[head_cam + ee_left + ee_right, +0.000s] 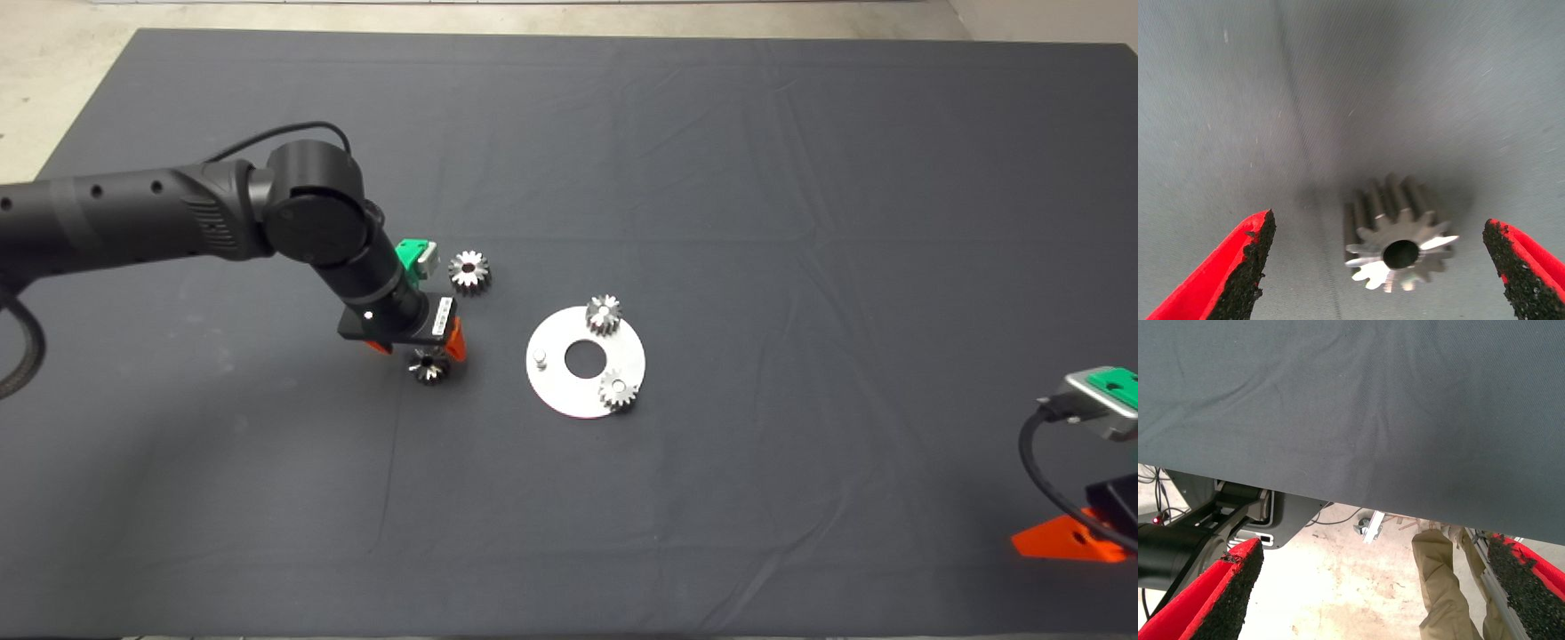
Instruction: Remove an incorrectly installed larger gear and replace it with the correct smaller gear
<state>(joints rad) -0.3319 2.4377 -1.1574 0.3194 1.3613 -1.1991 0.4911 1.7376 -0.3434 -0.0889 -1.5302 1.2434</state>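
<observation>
The left gripper hung over a gear on the mat; the wrist view alone showed its fingers spread apart around the gear, untouched; the right gripper waited parked, its fingers apart too.

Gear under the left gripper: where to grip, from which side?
Grip the gear across its toothed rim, coming straight down from above. It sits bore-up on the mat, so only the teeth offer opposite faces. The left gripper hangs over it, jaws open on either side. The right gripper is parked at the mat's edge.
</observation>
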